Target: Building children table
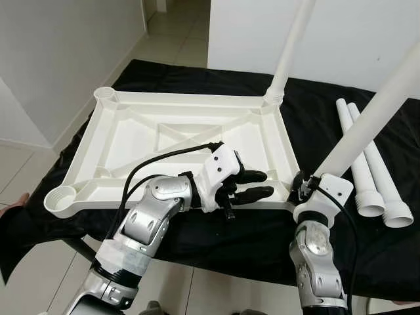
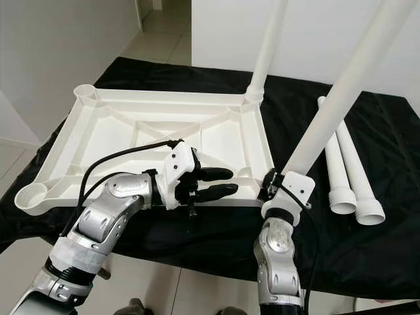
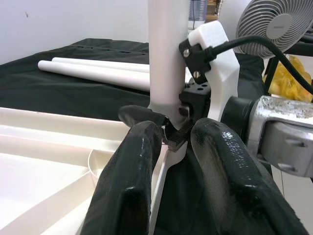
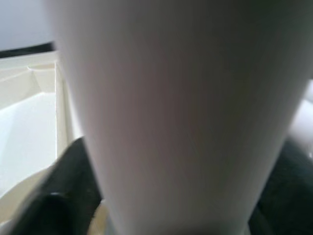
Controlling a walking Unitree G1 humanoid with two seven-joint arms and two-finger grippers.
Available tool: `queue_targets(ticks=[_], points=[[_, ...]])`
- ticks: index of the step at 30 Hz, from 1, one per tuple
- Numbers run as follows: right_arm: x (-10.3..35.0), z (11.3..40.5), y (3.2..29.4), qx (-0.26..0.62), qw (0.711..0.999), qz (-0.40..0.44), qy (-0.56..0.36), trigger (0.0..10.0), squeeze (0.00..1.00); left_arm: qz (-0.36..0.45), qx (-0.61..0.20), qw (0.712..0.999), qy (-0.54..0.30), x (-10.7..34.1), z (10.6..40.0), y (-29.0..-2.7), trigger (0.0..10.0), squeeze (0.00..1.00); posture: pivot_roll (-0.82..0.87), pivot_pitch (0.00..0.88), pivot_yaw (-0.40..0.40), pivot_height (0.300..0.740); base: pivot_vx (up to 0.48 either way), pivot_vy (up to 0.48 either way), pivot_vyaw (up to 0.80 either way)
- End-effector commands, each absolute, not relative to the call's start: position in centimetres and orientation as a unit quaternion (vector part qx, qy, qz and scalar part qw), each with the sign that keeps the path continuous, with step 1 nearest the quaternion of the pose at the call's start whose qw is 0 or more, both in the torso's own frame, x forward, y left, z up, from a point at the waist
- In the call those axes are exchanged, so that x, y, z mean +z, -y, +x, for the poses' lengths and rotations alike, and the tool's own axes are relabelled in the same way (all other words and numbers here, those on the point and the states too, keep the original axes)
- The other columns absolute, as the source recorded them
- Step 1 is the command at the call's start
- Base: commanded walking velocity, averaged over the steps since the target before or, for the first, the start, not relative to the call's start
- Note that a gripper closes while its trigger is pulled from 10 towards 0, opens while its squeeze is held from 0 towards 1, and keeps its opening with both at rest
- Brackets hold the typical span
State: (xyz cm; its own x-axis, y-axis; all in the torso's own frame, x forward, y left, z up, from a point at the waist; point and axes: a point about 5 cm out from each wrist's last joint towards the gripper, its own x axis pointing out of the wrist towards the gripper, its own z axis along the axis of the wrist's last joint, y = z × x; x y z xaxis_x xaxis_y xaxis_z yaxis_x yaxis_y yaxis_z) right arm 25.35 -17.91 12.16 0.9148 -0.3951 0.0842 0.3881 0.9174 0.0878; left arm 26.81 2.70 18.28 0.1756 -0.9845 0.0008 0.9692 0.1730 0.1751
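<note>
- Tabletop, white plastic [image 1: 177, 134]: lies underside up on a black cloth [image 1: 367, 256], ribbed frame showing, a round leg socket at each corner.
- Fitted leg [image 1: 292, 46]: stands upright in the far right socket, at about 1 o'clock from the tabletop's centre.
- Leg in hand [image 1: 367, 115]: a long white tube; its lower end is at the near right corner socket, at about 4 o'clock from the centre. Its long axis is about upright.
- Right gripper [image 1: 307, 185]: clamped on the base of this leg, right at the socket. The left wrist view shows the tube's foot meeting the corner; whether it is fully seated cannot be told.
- Left gripper [image 1: 261, 184]: fingers [image 3: 132, 161] a little apart and holding nothing, laid over the tabletop's near rim, tips pointing toward 3 o'clock at the same corner, just beside the tube's foot. It is the nearer free gripper for steadying the tabletop.
- Spare legs [image 1: 371, 164]: two, lying side by side on the cloth at 3 o'clock, flared ends toward the robot, close to the right gripper.
- Empty sockets: near left [image 1: 62, 198] and far left [image 1: 105, 94].
- Judgement: the coming move turns on seating the upright leg firmly in the socket.
</note>
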Motion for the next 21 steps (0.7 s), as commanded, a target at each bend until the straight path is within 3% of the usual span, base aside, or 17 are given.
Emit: queue_targets(ticks=[1, 2, 21], points=[[12.2, 25.2, 18.4, -0.191, 0.979, 0.041, 0.056, 10.0, 1.00, 0.069, -0.614, 0.784, 0.058, 18.4, 27.1, -2.8, 10.0, 0.00, 0.03, 0.015, 0.009, 0.740, 0.000, 0.000, 0.00], [12.2, 25.2, 18.8, -0.175, 0.982, 0.036, 0.059, 10.0, 0.00, 0.069, -0.615, 0.783, 0.058, 18.4, 27.1, -2.7, 10.0, 0.00, 0.03, 0.015, 0.009, 0.740, 0.000, 0.000, 0.00], [13.7, 25.4, 22.0, 0.055, 0.995, -0.043, 0.073, 10.0, 0.00, 0.065, -0.619, 0.781, 0.059, 18.5, 27.0, -2.4, 10.0, 0.00, 0.02, 0.015, 0.009, 0.740, 0.000, 0.000, 0.00]])
